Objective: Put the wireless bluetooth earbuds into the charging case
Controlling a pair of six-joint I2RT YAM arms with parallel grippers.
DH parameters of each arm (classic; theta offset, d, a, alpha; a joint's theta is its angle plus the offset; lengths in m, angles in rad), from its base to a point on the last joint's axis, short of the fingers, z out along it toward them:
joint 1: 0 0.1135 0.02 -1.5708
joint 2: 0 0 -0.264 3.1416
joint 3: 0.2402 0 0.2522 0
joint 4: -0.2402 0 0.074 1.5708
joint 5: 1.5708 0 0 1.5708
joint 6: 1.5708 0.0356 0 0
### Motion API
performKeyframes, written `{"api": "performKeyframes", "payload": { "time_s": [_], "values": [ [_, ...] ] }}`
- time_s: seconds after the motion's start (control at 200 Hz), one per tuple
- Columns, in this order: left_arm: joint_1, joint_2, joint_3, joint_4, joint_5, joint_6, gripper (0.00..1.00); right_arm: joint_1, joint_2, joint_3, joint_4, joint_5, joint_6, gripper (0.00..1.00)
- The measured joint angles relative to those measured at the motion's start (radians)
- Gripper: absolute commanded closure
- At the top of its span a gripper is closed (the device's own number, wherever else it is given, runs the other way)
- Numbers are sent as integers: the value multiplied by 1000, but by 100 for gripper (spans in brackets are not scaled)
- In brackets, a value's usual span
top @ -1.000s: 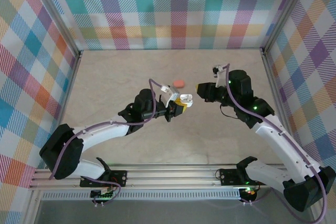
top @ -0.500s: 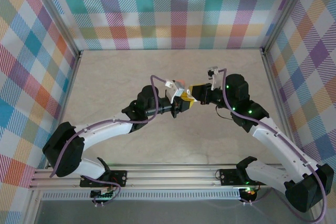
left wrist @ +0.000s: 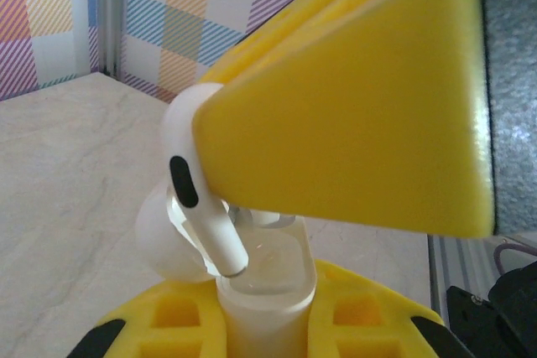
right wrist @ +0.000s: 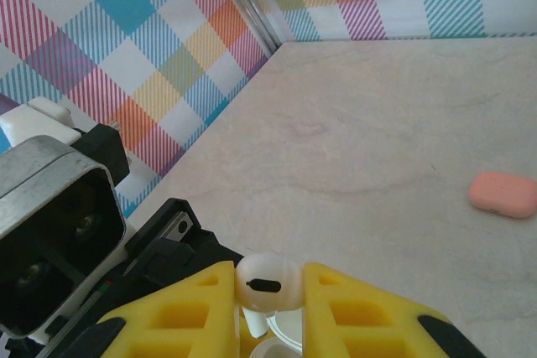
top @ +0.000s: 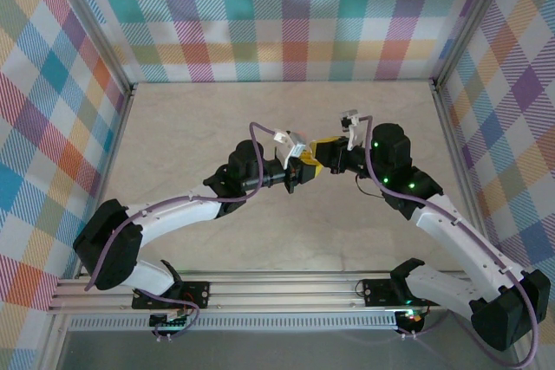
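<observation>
My left gripper (left wrist: 264, 312) is shut on a white charging case (left wrist: 267, 287), held upright with its top open; the round lid (left wrist: 159, 241) hangs to the left. My right gripper (right wrist: 268, 291) is shut on a white earbud (right wrist: 267, 281), pinching its bulb between the yellow fingers (left wrist: 361, 98). The earbud (left wrist: 201, 207) hangs stem down, and the stem's tip sits at the left rim of the case's opening. From above, the left gripper (top: 303, 171) and the right gripper (top: 323, 154) meet tip to tip over the middle of the table.
A closed salmon-pink case (right wrist: 503, 194) lies on the beige table (right wrist: 377, 123) beyond the grippers. Plaid walls (top: 286, 15) with metal posts close in the table at the back and both sides. The left wrist camera housing (right wrist: 50, 232) sits close to the right gripper.
The two grippers have closed the gap between them: the right one moved left with the earbud, the left one moved up and right with the case. They now meet.
</observation>
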Motion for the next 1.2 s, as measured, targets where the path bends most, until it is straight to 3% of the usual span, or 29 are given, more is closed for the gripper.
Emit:
{"api": "performKeyframes", "payload": {
  "time_s": [1.2],
  "values": [
    [0, -1, -29, 126, -24, -62, 100, 0, -37, -27, 66, -3, -118, 74]
  ]
}}
